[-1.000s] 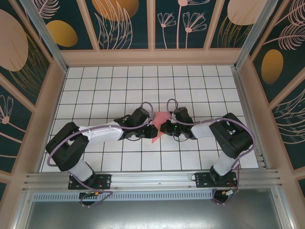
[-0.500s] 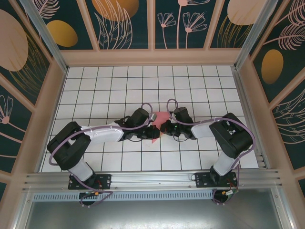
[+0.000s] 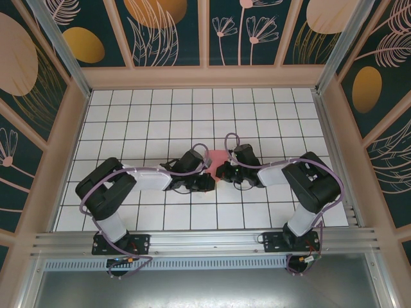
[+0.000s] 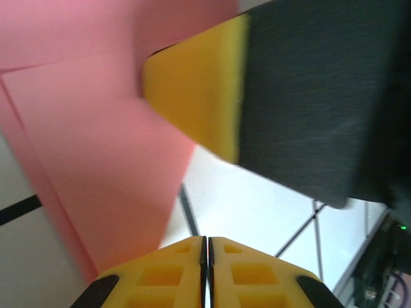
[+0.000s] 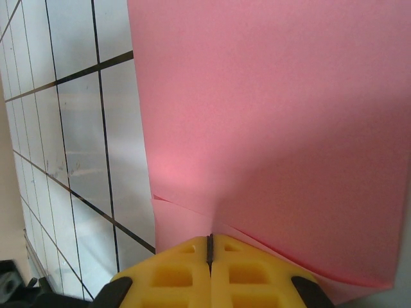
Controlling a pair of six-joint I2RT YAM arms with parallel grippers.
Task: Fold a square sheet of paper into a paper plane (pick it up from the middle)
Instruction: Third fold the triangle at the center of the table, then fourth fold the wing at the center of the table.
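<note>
The square sheet of paper is salmon pink and folded into layers, and it lies between the two grippers at the middle of the tiled table. My right gripper is shut on its edge; in the right wrist view the paper creases outward from the closed right gripper. My left gripper sits just left of it, low over the table. Seen from the left wrist, the left gripper is nearly shut with nothing between its pads, and the paper rises up and left of it. One of the right gripper's fingers presses on that paper.
White grid tiles cover the table, ringed by a wooden rim and patterned walls. Both arms fold inward and almost meet at the middle. An aluminium rail runs along the near edge by the arm bases.
The left arm has drawn in toward the middle and its gripper has closed a little. The paper's lower tip, visible before below the grippers, is now covered.
</note>
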